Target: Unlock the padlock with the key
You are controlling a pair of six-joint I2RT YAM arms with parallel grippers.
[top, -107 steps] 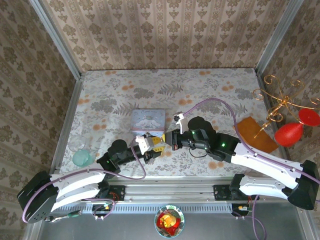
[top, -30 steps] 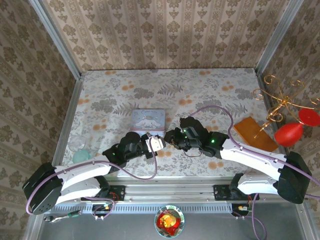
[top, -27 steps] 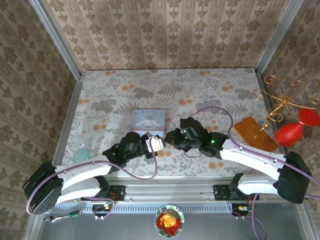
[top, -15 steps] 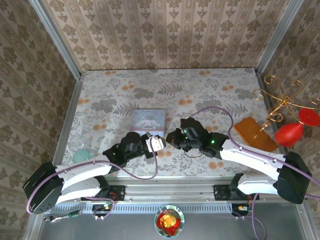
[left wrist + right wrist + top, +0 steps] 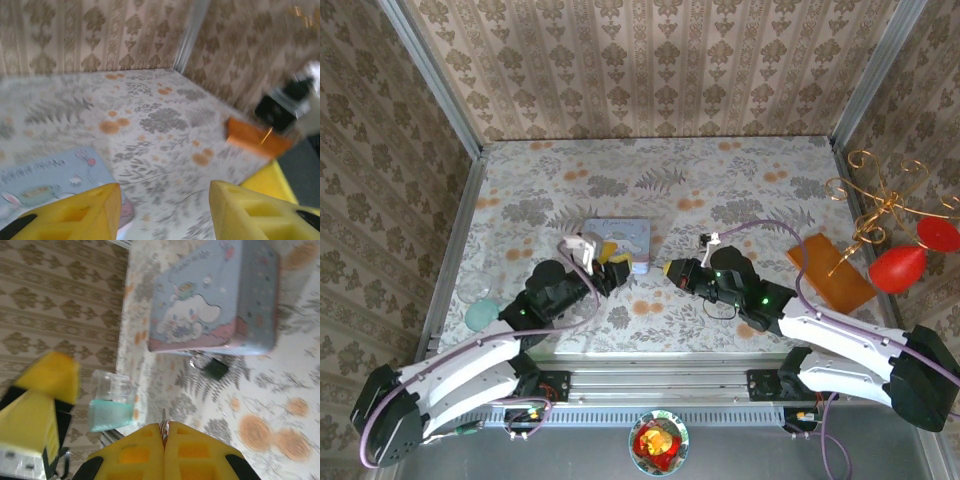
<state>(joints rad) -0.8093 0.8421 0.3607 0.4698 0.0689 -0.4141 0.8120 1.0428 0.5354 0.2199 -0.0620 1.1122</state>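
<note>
**Key pinched in the right claw, padlock hanging from the tin**

The bench [image 5: 740, 180] is covered with a flowered cloth, and both arms reach over its near half. The left arm stretches toward the middle from the left, and the right arm comes in from the right.

A pale blue rectangular tin [image 5: 628, 232] with a cartoon picture on its lid lies near the middle of the bench. At the right side lies a flat orange piece [image 5: 832, 270].

The left claw [image 5: 613, 258] hangs over the near edge of the tin. In the left wrist view its yellow fingers [image 5: 75, 215] stand wide apart, released, with nothing between them. The right claw [image 5: 670, 269] is just to the right of the tin. In the right wrist view it is clenched, its yellow fingers [image 5: 195, 452] pressed together.

A clear cup [image 5: 480, 308] with a greenish bottom stands near the left edge.

The padlock [image 5: 214, 369] hangs from the clasp at the pink side wall of the tin, its thin shackle turned toward the tin. Whether the shackle is open cannot be told.

The key [image 5: 163, 426] shows as a thin silvery piece sticking out of the clenched right claw, apart from the padlock.
</note>
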